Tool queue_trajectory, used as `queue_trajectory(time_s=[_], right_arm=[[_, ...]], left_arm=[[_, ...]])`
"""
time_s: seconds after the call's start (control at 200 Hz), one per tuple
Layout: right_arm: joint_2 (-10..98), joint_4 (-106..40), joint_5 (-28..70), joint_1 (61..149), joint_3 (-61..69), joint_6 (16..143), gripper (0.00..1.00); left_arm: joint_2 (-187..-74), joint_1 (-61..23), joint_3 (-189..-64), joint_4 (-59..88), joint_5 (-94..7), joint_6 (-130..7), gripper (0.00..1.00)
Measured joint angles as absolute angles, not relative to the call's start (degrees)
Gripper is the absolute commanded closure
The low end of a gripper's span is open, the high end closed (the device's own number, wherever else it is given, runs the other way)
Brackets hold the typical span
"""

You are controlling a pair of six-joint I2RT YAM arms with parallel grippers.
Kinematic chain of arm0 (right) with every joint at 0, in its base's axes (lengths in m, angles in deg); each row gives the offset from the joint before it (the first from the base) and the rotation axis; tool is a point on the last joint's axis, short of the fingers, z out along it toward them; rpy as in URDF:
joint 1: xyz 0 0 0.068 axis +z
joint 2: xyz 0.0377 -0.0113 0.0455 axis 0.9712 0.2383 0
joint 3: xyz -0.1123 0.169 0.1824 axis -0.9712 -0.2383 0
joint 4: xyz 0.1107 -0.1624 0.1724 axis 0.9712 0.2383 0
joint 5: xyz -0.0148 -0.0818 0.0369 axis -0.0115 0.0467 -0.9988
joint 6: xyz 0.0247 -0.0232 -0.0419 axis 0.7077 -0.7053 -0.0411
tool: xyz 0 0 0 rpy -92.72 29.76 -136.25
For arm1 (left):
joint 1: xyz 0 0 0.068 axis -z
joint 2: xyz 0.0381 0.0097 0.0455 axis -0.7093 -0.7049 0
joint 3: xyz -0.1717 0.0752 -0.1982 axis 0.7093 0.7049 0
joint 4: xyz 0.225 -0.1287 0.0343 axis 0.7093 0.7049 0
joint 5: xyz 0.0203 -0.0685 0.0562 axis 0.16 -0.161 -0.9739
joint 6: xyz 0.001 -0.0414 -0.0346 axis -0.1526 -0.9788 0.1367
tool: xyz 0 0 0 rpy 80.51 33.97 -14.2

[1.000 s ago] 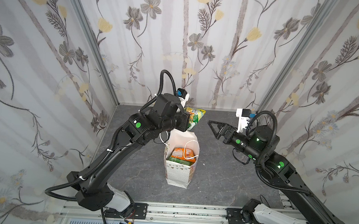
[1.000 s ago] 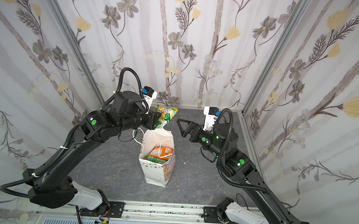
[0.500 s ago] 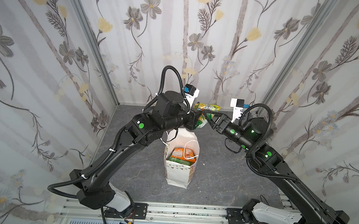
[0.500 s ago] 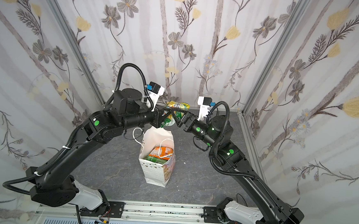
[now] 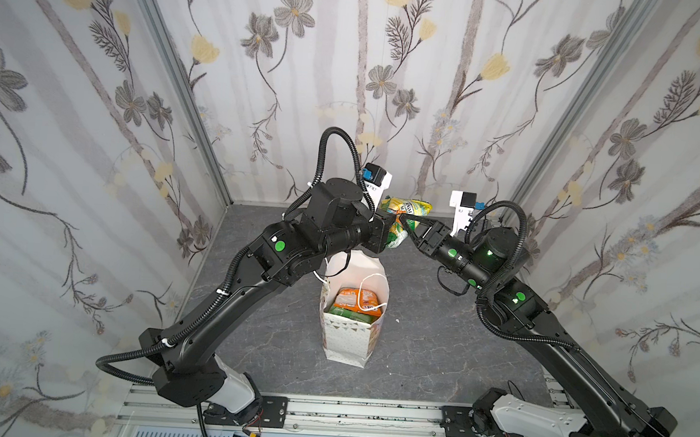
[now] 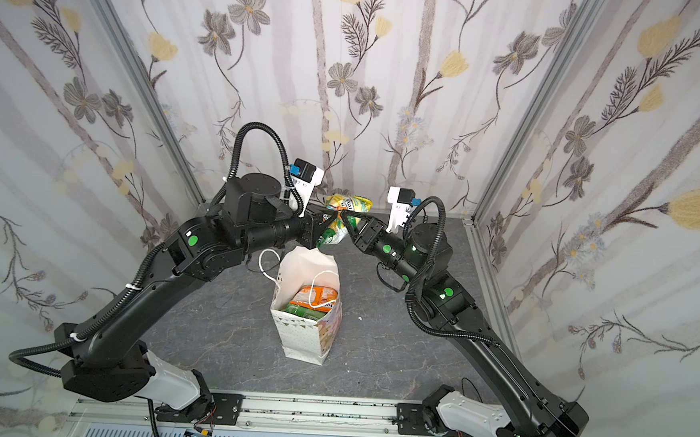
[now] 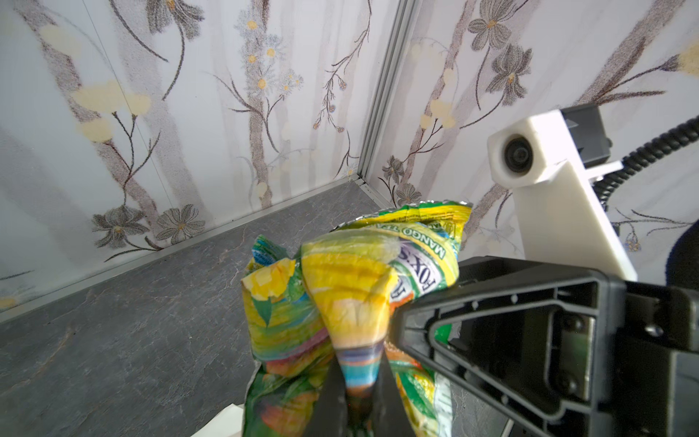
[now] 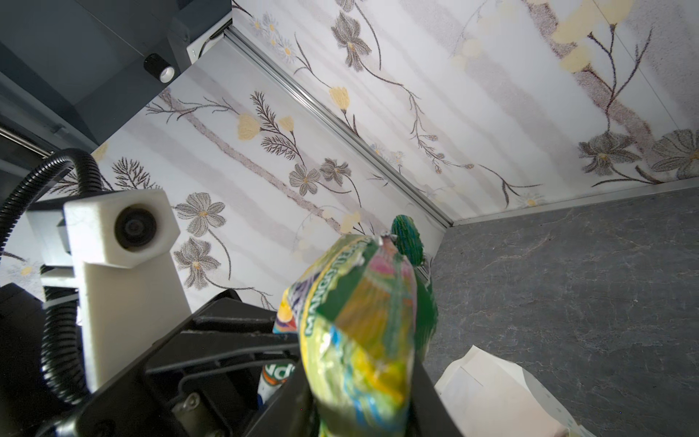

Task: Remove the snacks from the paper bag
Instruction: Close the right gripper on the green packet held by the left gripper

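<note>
A crumpled green-yellow mango packet [image 5: 408,208] [image 6: 348,205], one of the snacks, hangs in the air above and behind the paper bag [image 5: 351,341] [image 6: 302,338]. My left gripper [image 5: 392,231] [image 7: 357,365] is shut on one end of it. From the other side my right gripper [image 5: 407,226] [image 8: 359,372] has its fingers pressed on the same packet [image 8: 361,321]. The white bag stands upright and open on the grey floor. An orange packet [image 5: 356,298] and a green one [image 5: 348,313] show inside it, under a cord handle.
Floral walls close in the cell on three sides, with metal corner posts [image 5: 182,80]. A rail [image 5: 349,411] runs along the front edge. The two arms meet high over the bag, their white camera mounts [image 7: 529,151] close together.
My left gripper has carried the packet up and to the right. My right gripper has swung left to meet it and has closed from wide open onto the packet.
</note>
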State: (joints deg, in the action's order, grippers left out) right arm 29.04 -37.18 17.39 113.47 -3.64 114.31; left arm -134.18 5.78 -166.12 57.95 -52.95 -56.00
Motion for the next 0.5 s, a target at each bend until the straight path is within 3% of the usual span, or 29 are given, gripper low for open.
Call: queue_trajectory(time_s=[0.225,0.5], right_arm=[[28.91,-38.09,15.84,112.24,-3.62,114.51,0.95],[29.83,-38.29,13.15,107.35,-3.29,114.55,1.0]], left_arm=[[-134.04,5.89,-166.12,57.95,-53.02,-55.83,0.64],[-130.48,6.11,-165.01,57.86,-52.78,-54.58,0.45]])
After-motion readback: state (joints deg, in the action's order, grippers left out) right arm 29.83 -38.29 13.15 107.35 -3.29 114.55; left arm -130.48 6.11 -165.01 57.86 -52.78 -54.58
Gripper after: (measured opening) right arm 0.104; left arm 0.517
